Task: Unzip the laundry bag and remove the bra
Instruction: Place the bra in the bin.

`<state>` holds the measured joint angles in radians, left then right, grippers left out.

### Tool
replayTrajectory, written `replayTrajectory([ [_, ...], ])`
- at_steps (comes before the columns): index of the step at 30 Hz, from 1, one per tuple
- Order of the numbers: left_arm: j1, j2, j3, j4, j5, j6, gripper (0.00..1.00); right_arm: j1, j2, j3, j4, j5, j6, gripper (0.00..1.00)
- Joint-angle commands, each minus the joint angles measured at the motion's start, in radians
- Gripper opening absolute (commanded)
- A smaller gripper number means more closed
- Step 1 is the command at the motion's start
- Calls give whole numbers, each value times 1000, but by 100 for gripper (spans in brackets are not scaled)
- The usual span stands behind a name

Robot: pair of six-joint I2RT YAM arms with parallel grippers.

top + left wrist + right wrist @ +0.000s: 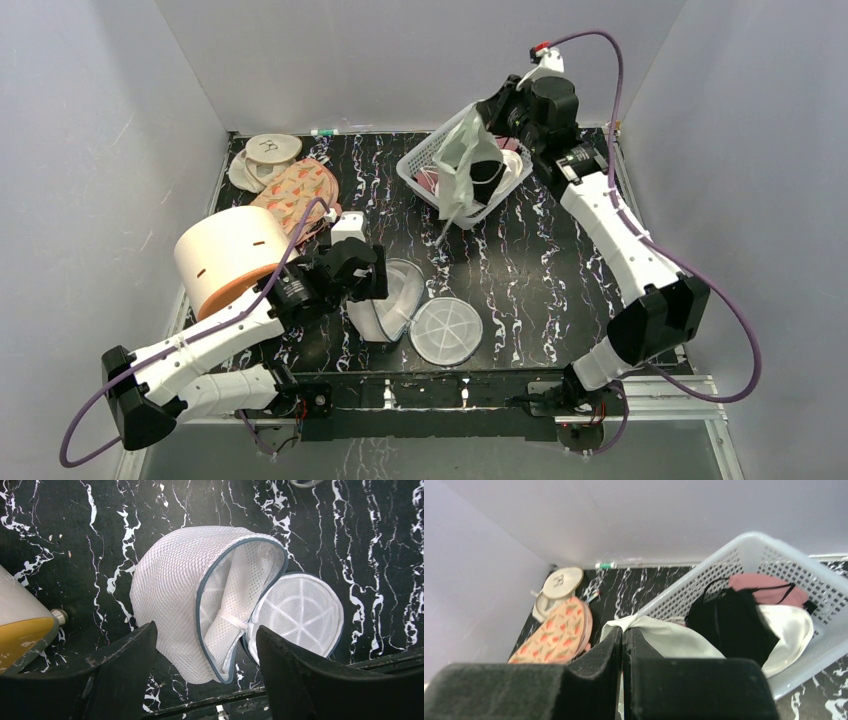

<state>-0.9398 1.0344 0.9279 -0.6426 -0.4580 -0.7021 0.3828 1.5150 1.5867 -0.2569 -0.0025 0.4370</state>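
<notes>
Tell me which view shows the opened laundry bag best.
The left wrist view: the laundry bag fills the frame, both mesh halves spread open, grey rim clear. The top external view shows it small, one half partly behind the left fingers. The right wrist view misses it.

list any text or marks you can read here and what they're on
"R": marked on the cream disc at the back left.
Small tube by the back wall: label too small to read.
No text shows on the bag, bra or basket.
</notes>
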Motion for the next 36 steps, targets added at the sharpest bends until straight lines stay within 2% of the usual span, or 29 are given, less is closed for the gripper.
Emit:
replayTrajectory([
  [1,4,-42,-4,7,6,18,71,-78,89,120,77,-57,22,0],
  [5,4,-39,1,4,21,9,72,-132,211,196,61,-32,8,0],
  [9,3,-42,0,11,55,8,73,-172,376,273,55,-80,20,0],
  [12,4,-51,0,18,73,13,76,-184,520,385,-14,-91,4,0],
  [16,3,-58,3,43,119,38,80,-196,681,544,-187,-155,-15,0],
  [21,3,-50,4,93,167,69,82,-195,644,349,-147,-247,-8,17],
  [26,3,9,38,116,200,100,83,-195,589,311,-211,-186,-71,31],
  [31,4,37,42,149,234,100,84,-198,487,302,-296,-109,-158,57],
  [36,3,54,28,173,262,93,84,-198,332,101,-241,-79,-200,75],
])
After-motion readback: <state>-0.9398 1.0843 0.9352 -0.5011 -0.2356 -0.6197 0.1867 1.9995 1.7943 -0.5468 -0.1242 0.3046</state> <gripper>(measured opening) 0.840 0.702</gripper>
